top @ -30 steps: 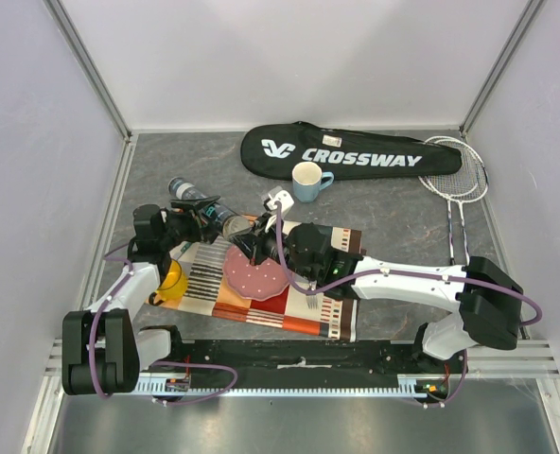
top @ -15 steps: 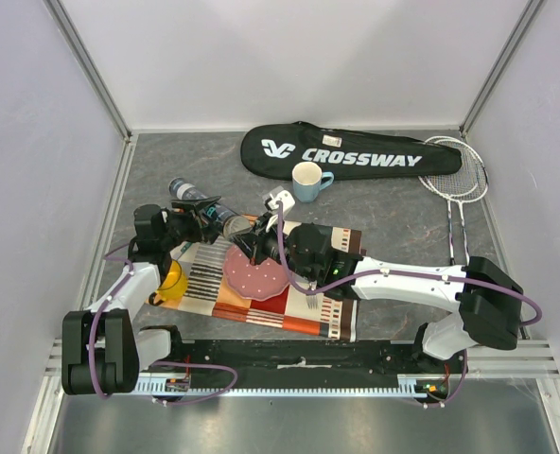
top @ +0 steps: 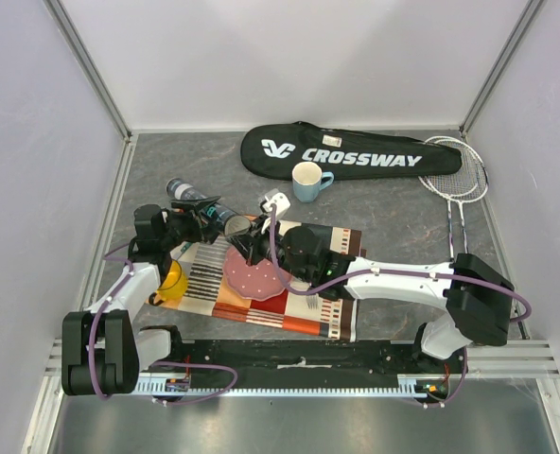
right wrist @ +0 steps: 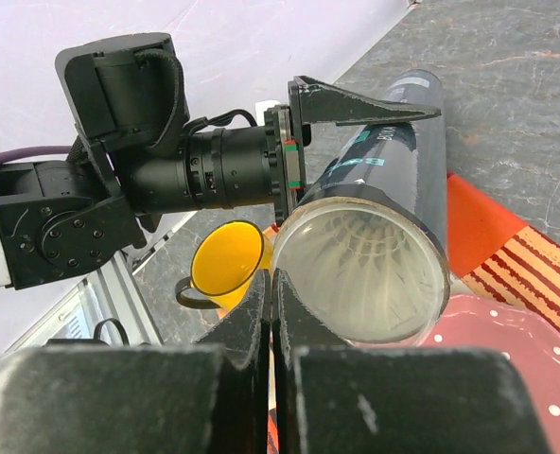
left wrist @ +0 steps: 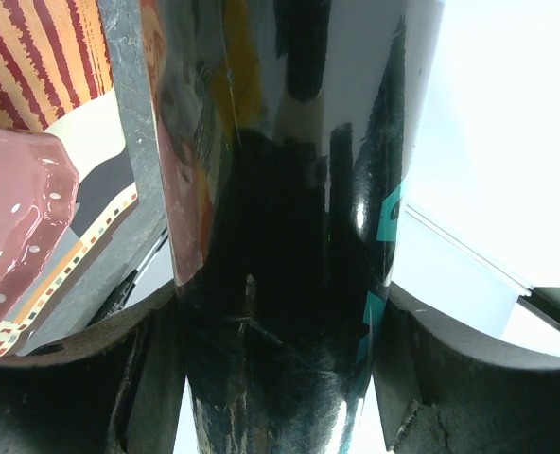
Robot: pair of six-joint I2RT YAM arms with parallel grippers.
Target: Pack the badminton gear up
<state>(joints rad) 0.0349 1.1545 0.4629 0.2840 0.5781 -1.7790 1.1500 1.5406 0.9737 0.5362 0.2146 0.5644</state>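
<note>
My left gripper is shut on the dark cylindrical tube, holding it tilted above the table's left side. The tube fills the left wrist view, with a finger on each side of it. In the right wrist view the tube's near end is covered by a translucent cap, and white shuttlecock feathers show behind it. My right gripper is shut and empty, its tips at the lower left rim of that end. No loose shuttlecocks show. Two rackets lie at the far right beside the black CROSSWAY bag.
A light blue cup stands in front of the bag. A pink plate lies on a striped placemat under my right arm. A yellow mug stands at the mat's left end, below the tube.
My right arm has shifted slightly left, bringing its shut gripper closer to the tube's end. The left arm and tube have barely moved.
</note>
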